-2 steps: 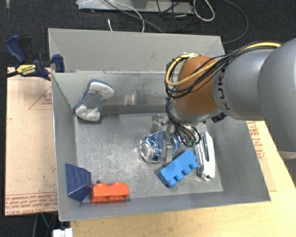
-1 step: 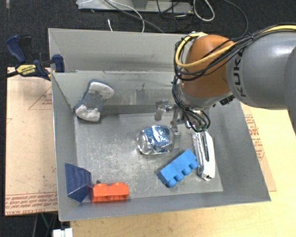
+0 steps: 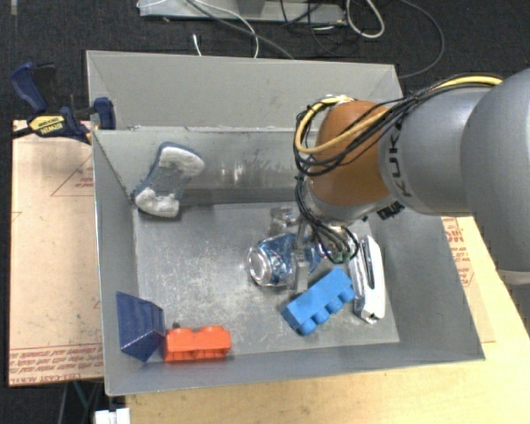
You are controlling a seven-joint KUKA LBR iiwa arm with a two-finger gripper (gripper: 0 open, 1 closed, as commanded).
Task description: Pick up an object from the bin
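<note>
- Well, at the front left corner of the grey bin (image 3: 194, 272) stands a dark blue wedge (image 3: 140, 325), with an orange toy brick (image 3: 197, 343) just beside it on its right.
- Further back on the left, a grey-and-white soft piece (image 3: 163, 185), bent like a small sock, leans where the floor meets the back wall, well apart from everything else.
- Near the middle lies a shiny crumpled thing (image 3: 269, 263), clear with bluish glints.
- The gripper (image 3: 295, 256) is down right at that thing's right side. From where I stand I cannot tell whether it is open or closed, or whether it has hold of anything.
- Just in front of the gripper, a blue studded brick (image 3: 318, 300) lies tilted on the floor.
- To its right, a long white-and-silver object (image 3: 369, 281) runs front to back, touching the brick's far end.
- Above all this, the arm's orange cover (image 3: 349, 162) and looped cables come in from the right.
</note>
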